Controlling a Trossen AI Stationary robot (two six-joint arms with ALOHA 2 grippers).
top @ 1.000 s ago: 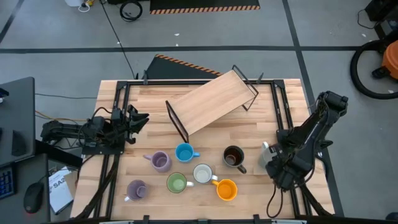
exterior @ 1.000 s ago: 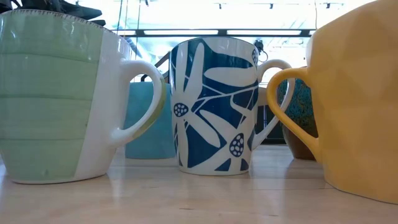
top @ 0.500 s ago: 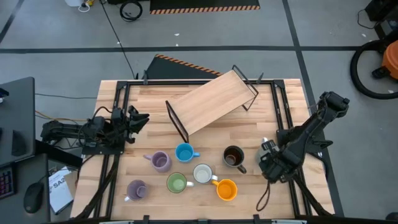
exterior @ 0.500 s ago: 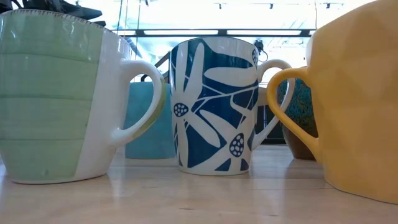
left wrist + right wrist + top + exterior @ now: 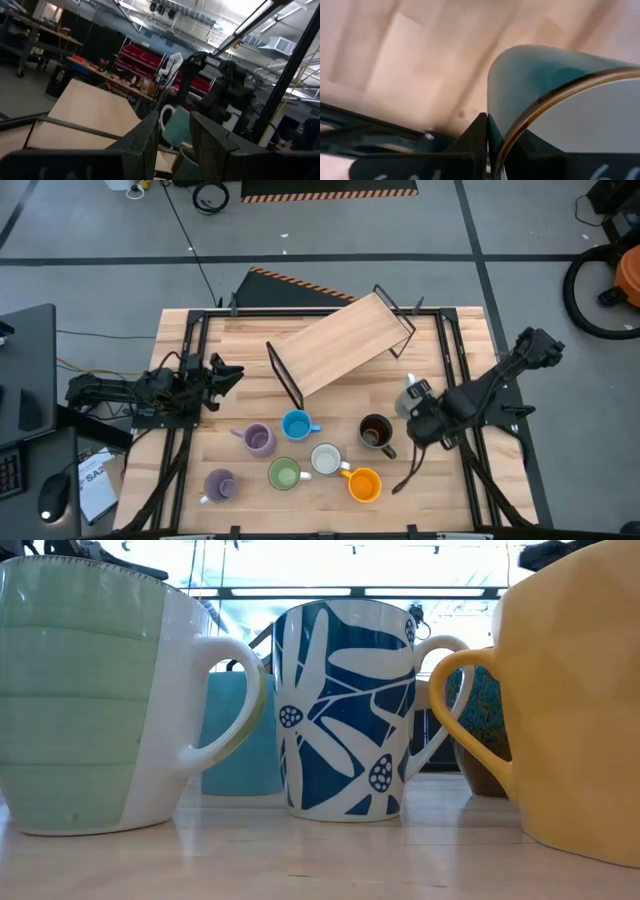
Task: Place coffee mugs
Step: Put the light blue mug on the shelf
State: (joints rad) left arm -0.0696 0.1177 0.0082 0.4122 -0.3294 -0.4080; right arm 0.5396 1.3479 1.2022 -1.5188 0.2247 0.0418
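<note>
Mugs stand loose on the surface in front of the rack (image 5: 340, 340), a tilted wooden board on dark wire ends. Nearest the rack's front edge are a blue mug (image 5: 296, 425) and a brown mug (image 5: 375, 432). A lilac mug (image 5: 258, 439) stands beside the blue one, on its side away from the brown. Farther from the rack come a second lilac mug (image 5: 219, 485), a green mug (image 5: 284, 474), a white mug (image 5: 326, 459) and an orange mug (image 5: 364, 484). All seven stand upright with their mouths up.

From surface height the green mug (image 5: 80, 700), the white mug (image 5: 345, 710) with its blue flower pattern and the orange mug (image 5: 580, 700) fill the front. The blue mug (image 5: 240, 735) and brown mug (image 5: 485, 730) show behind them, toward the rack.

The right claw (image 5: 418, 408) is off the rack's right front corner, just beside the brown mug. Its fingers are pinched tight on the rim of an eighth mug (image 5: 545, 85), teal outside with a brown lip and pale inside. In the right wrist view the claw (image 5: 487, 132) meets that rim with bare wood beyond.

The left claw (image 5: 228, 370) waits left of the rack, high over the surface. Its fingers stand apart and hold nothing, as the left wrist view shows (image 5: 175, 145).
</note>
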